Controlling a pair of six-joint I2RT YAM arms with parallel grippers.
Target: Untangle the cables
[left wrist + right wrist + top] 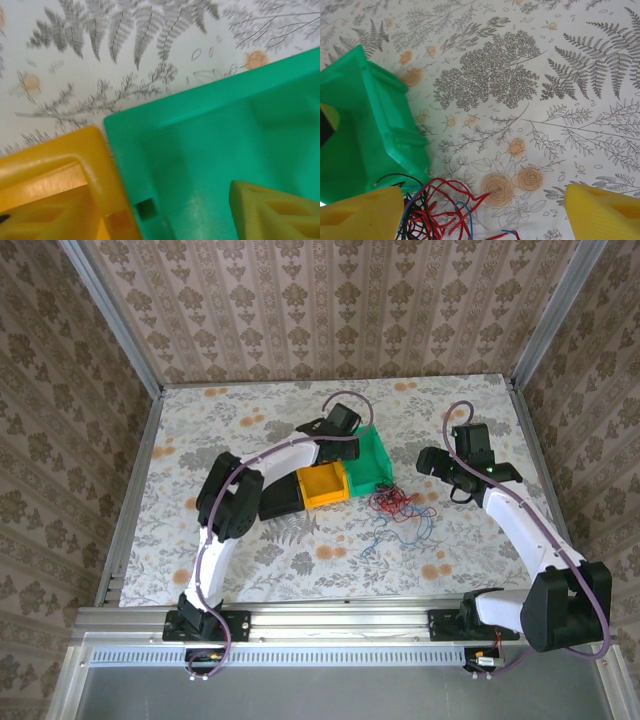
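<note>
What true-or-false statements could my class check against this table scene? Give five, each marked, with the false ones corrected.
1. The cables lie on the table beside the green bin. True.
2. The yellow bin stands far from the green bin. False: the two sit side by side.
3. The right gripper grips a red cable. False: its jaws are open and hold nothing.
4. The left gripper hangs over the green bin. True.
5. Every cable is red. False: black and blue ones lie among the red.

Tangled red, black, blue cables (392, 504)
</note>
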